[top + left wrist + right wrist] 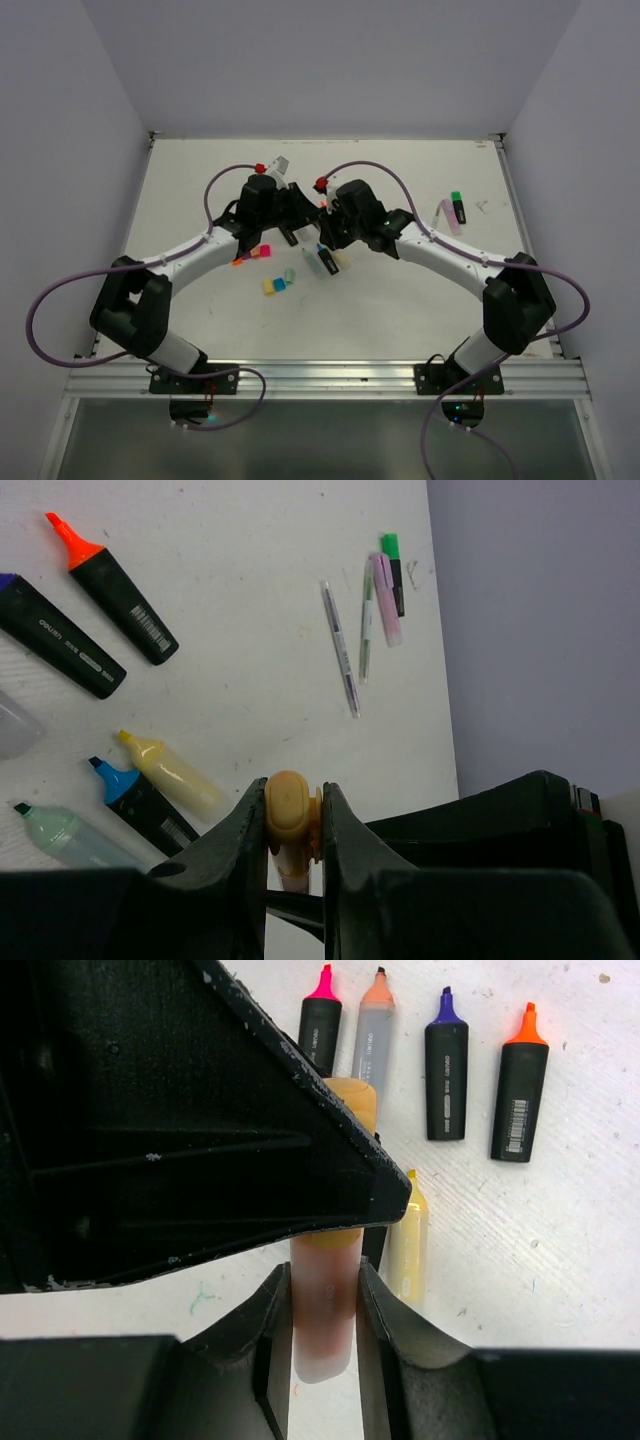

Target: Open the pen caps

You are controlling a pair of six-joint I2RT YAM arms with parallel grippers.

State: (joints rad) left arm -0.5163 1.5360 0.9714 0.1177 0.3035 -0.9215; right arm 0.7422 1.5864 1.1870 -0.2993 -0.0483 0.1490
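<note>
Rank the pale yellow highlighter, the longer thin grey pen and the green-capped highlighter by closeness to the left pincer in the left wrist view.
From the left pincer, shut on the orange cap:
1. pale yellow highlighter: just ahead, on the view's left.
2. longer thin grey pen: farther out, slightly right.
3. green-capped highlighter: farthest, at the far right.

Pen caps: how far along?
Done: the orange highlighter, purple highlighter and others lie bare-tipped; loose caps lie between the arms. In hand: left tool grips the peach cap, right tool the pastel body under it; apparently not apart yet. Left: the green cap at far right is on its highlighter.
</note>
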